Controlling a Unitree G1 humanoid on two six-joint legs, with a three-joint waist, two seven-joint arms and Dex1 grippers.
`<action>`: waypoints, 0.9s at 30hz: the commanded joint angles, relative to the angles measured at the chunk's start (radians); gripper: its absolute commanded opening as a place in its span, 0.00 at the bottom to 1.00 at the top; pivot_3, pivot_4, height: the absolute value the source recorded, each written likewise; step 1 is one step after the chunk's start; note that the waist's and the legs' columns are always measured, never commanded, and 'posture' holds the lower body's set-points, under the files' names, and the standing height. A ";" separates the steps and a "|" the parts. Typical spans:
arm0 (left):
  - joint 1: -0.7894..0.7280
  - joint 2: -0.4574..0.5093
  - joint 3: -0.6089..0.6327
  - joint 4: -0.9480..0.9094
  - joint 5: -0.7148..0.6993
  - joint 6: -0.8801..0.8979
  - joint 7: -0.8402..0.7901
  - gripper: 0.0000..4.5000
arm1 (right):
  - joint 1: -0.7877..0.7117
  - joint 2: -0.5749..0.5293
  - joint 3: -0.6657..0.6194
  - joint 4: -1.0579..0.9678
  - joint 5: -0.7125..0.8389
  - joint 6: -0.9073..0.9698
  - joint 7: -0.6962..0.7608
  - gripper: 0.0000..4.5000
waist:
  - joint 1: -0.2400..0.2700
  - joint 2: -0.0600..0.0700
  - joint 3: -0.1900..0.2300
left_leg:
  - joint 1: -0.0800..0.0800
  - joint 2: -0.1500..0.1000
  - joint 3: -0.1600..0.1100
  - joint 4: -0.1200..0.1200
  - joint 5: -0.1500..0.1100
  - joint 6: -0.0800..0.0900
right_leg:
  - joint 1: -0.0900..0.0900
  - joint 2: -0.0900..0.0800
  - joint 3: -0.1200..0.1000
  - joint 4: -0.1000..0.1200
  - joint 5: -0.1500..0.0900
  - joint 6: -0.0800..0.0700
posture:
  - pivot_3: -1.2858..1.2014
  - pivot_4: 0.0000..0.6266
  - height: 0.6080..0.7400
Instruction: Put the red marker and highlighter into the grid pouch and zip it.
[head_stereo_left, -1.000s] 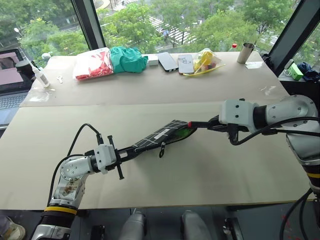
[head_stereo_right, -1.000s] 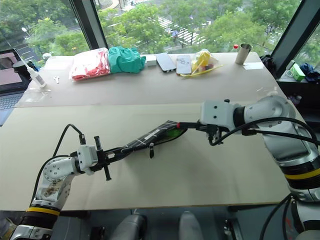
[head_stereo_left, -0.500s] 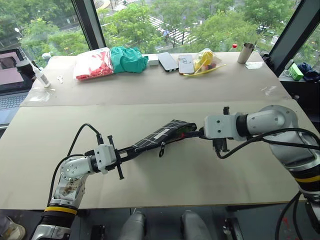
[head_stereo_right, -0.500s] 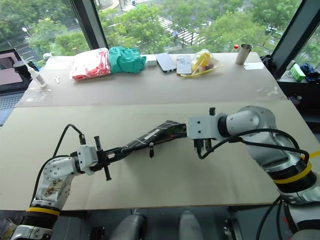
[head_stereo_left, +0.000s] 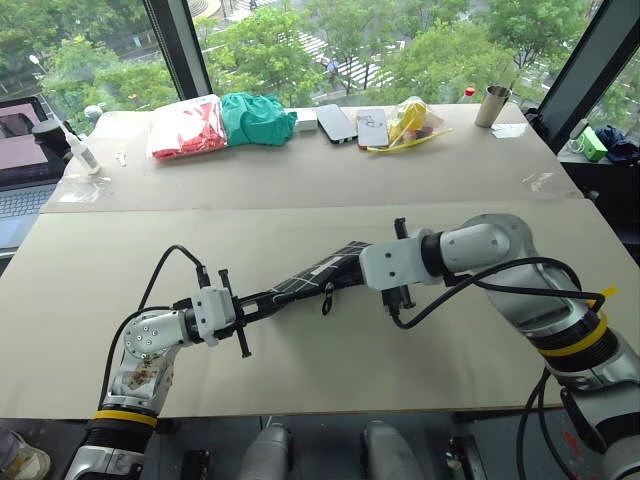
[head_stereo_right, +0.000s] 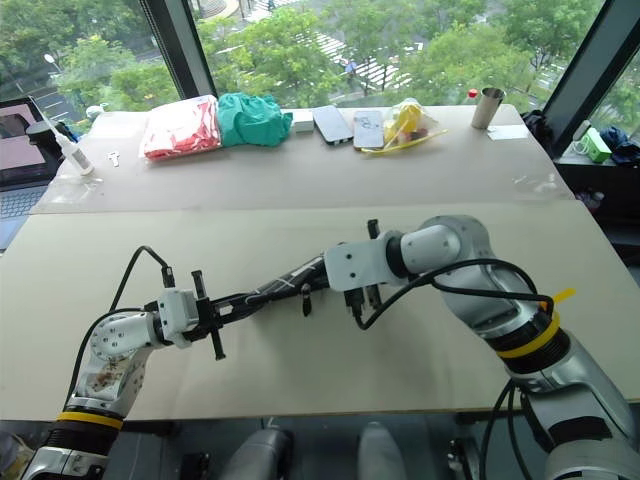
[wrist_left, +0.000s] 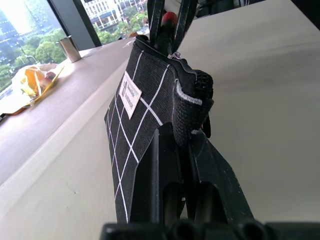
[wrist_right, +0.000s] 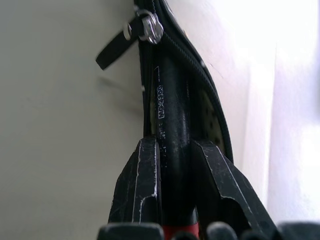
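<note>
The grid pouch (head_stereo_left: 310, 275), black with white lines and a small white label (wrist_left: 129, 92), hangs just above the table between both arms. My left gripper (wrist_left: 182, 135) is shut on its near end. My right gripper (wrist_right: 173, 145) is at the pouch's open mouth, shut on the red marker (wrist_right: 172, 125). The marker's black upper part runs into the opening, and its red end (wrist_left: 169, 17) shows between the right fingers. The zipper pull (wrist_right: 150, 27) dangles beside the mouth. The highlighter is hidden.
Along the table's far edge lie a red bag (head_stereo_left: 185, 127), a green cloth (head_stereo_left: 255, 117), two phones (head_stereo_left: 335, 122), a yellow bag (head_stereo_left: 410, 122) and a metal cup (head_stereo_left: 490, 105). A laptop (head_stereo_left: 20, 170) and a small bottle (head_stereo_left: 80, 150) stand far left.
My right gripper has moved left and slightly down, sliding the marker into the pouch mouth. The green seen in the opening no longer shows. The left gripper has held still.
</note>
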 joint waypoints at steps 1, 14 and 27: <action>-0.015 -0.005 0.003 -0.002 -0.010 -0.007 -0.003 0.00 | -0.020 0.021 0.031 0.001 -0.052 -0.087 -0.009 0.11 | 0.000 0.000 0.000 | 0.000 0.000 0.000 0.000 0.000 0.000 | 0.000 0.000 0.000 0.000 0.000 0.000 | 0.52 0.24 1.00; -0.009 -0.009 0.002 0.000 -0.007 -0.012 -0.007 0.00 | -0.086 0.067 -0.020 0.147 -0.061 -0.179 -0.007 0.76 | 0.000 0.000 0.000 | 0.000 0.000 0.000 0.000 0.000 -0.001 | 0.000 0.000 0.000 0.000 0.000 0.000 | 0.52 0.24 1.00; -0.015 -0.014 0.001 0.011 -0.002 -0.017 -0.007 0.00 | -0.012 -0.036 -0.332 0.101 0.402 0.274 0.134 0.76 | 0.003 0.000 0.000 | 0.000 0.000 0.000 0.000 0.000 0.000 | 0.001 0.000 0.000 0.000 0.000 0.000 | 0.52 0.24 1.00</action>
